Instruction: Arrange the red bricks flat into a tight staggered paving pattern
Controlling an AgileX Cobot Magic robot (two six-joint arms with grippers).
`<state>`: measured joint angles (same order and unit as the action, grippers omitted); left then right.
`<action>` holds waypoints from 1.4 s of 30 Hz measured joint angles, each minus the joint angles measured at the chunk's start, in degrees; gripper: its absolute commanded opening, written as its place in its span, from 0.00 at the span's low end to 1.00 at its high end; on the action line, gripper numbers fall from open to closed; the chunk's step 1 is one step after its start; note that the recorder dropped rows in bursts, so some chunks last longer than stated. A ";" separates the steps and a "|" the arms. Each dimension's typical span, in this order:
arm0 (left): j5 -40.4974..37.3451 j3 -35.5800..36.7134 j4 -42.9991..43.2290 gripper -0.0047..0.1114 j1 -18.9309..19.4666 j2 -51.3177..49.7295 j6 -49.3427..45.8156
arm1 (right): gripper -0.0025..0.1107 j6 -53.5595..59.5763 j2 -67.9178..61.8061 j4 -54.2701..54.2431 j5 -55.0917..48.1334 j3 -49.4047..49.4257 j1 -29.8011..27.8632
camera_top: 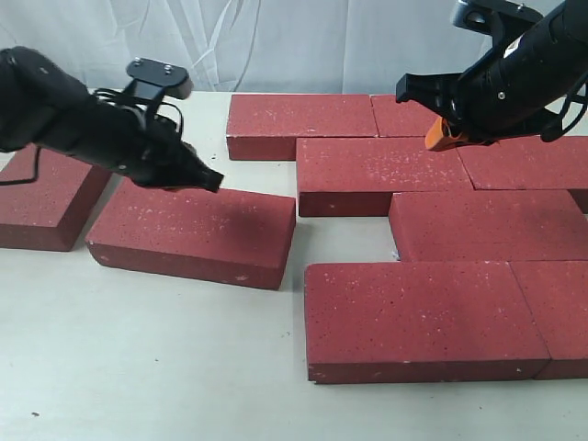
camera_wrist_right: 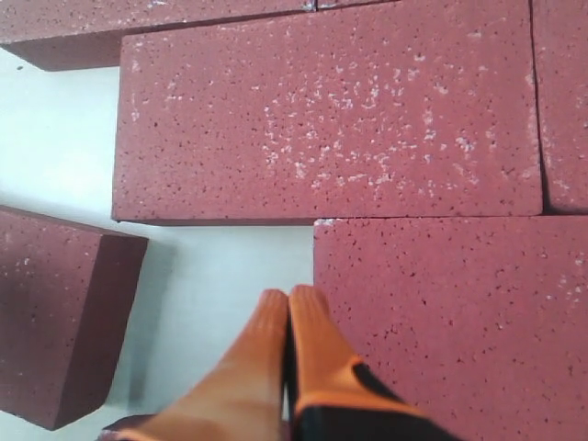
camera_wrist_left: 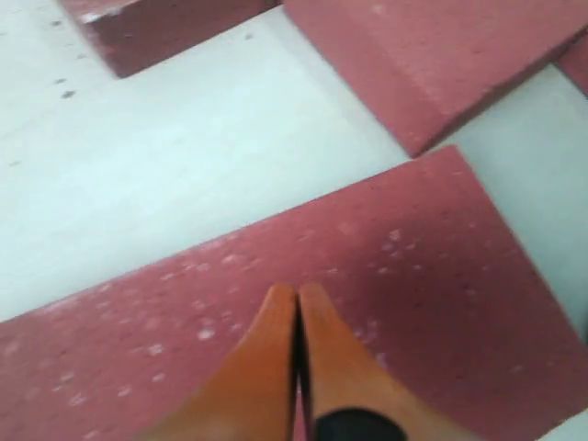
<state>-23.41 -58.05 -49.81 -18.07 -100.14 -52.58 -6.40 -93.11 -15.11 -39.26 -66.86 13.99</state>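
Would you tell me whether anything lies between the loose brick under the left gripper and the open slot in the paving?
Nothing visible does. Only bare table separates the loose brick from the slot beside the third-row brick. The left gripper, fingers shut, is over that loose brick.

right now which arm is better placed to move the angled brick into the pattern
Left. The left arm has its shut jaws right over the angled brick. The right arm, jaws also shut, hangs over the laid bricks farther back.
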 measured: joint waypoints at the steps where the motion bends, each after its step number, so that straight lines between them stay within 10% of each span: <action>1: -0.32 0.00 2.91 0.04 1.07 0.30 2.90 | 0.02 0.00 0.00 0.00 0.00 0.00 0.00; 11: -3.82 -0.02 38.79 0.04 8.39 0.77 40.43 | 0.02 0.00 0.00 0.00 0.00 0.00 0.00; 18: -4.33 -0.02 49.81 0.04 8.39 0.77 48.54 | 0.02 0.15 0.00 0.00 0.00 0.00 0.00; 42: -4.34 -0.12 53.21 0.04 8.39 -4.43 52.25 | 0.02 0.15 0.00 -0.33 0.00 0.00 0.00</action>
<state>-27.76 -58.17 3.40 -9.68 -104.57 -0.33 -6.25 -93.11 -15.44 -39.26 -66.86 13.99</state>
